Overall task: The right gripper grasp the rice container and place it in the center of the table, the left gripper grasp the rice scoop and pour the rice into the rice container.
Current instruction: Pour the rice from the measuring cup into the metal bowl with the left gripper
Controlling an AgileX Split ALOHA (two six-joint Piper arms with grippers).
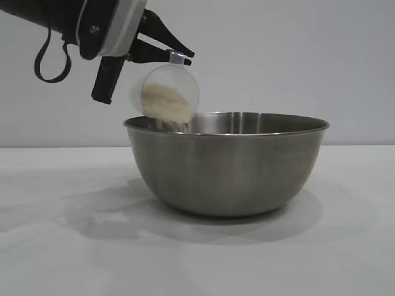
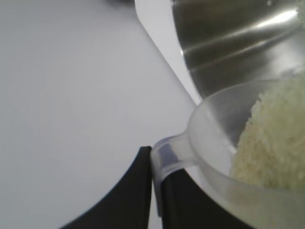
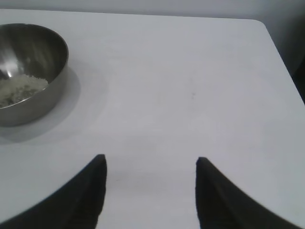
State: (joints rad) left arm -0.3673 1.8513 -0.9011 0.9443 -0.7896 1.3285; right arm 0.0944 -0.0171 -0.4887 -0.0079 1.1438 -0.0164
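Small translucent plastic rice scoop [image 1: 165, 95] tipped over near rim of wide brushed-steel rice container [image 1: 228, 163], spilling off-white rice [image 1: 166, 103]. Light, stiff, slick; best pinched by side handle, as left gripper [image 1: 174, 54] clamps now. Right gripper [image 3: 150, 188] half open, empty, well clear of container.

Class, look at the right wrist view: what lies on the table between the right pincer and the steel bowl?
Nothing: only bare white table separates the open right pincer from the rice container.
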